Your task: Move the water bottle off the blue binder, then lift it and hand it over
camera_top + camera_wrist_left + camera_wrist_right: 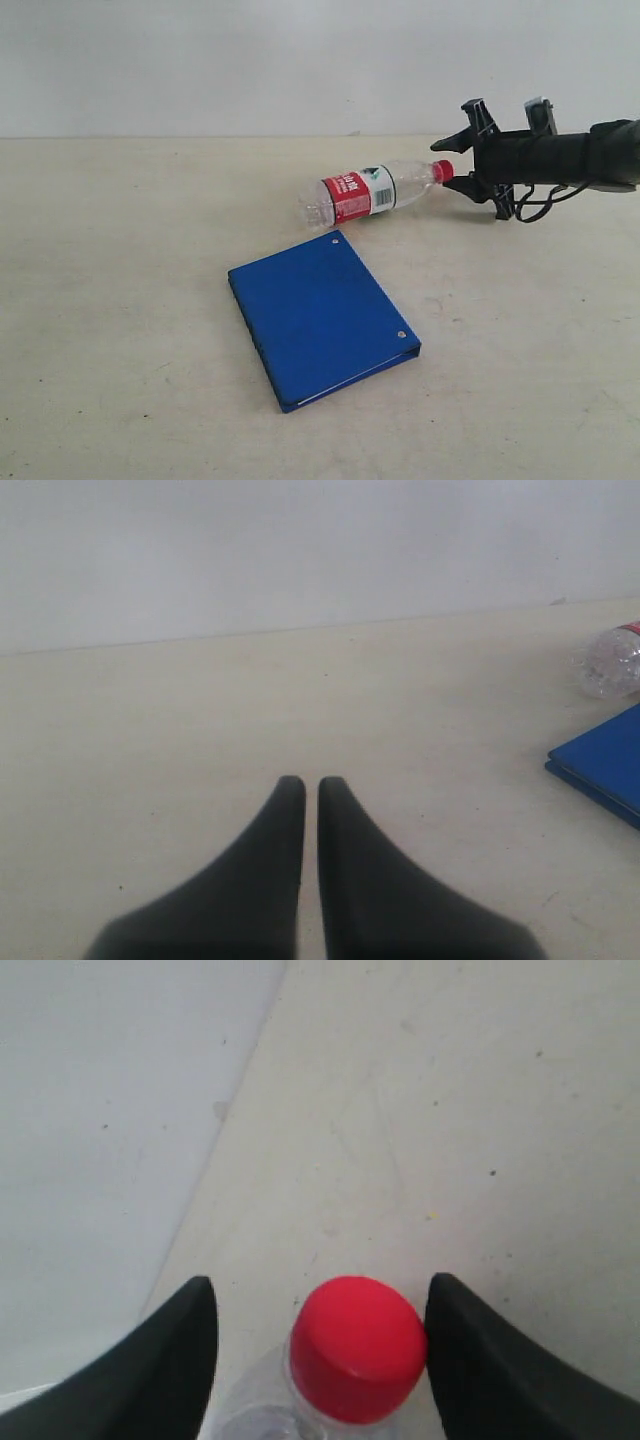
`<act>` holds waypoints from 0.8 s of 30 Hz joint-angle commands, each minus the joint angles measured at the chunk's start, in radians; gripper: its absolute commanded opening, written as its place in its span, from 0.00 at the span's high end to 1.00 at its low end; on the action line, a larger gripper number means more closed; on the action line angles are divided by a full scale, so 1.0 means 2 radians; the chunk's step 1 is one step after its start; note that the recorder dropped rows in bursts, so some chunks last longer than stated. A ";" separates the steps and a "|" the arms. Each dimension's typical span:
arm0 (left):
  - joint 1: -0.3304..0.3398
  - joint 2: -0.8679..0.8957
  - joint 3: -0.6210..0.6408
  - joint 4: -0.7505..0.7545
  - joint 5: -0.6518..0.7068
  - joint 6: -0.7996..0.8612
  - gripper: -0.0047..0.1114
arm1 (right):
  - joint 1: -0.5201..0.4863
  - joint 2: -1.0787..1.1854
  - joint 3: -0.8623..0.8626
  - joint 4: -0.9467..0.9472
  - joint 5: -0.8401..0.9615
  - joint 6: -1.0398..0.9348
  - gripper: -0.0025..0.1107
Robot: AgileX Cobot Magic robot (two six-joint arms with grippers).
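The water bottle (pixel 370 192) lies on its side on the table just beyond the far corner of the blue binder (pixel 320 315), red cap (pixel 443 170) pointing right. My right gripper (pixel 450 165) is open around that cap. In the right wrist view the cap (pixel 358 1348) sits between the jaws of the right gripper (pixel 322 1285), against one finger (pixel 480 1360) with a gap to the other. My left gripper (pixel 310 780) is shut and empty, well up over bare table. The bottle's base (pixel 612 662) and a corner of the binder (pixel 605 760) show at that view's edge.
A pale wall (pixel 300 60) stands behind the beige table (pixel 120 300). The right arm (pixel 570 155) reaches in from the right edge, with a loop of cable (pixel 535 205) hanging under it. The left arm is outside the exterior view.
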 commanded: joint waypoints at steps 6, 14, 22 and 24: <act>-0.003 -0.001 -0.001 -0.005 -0.005 0.001 0.92 | 0.013 0.011 0.000 -0.007 0.038 -0.003 0.51; -0.003 -0.001 -0.001 -0.005 -0.005 0.001 0.92 | 0.013 0.011 0.000 -0.007 -0.021 -0.015 0.73; -0.003 -0.001 -0.001 -0.005 -0.005 0.001 0.92 | 0.013 0.011 0.000 -0.007 0.006 -0.027 0.98; -0.003 -0.001 -0.001 -0.005 -0.005 0.001 0.92 | 0.013 0.008 0.000 -0.007 0.043 -0.066 0.98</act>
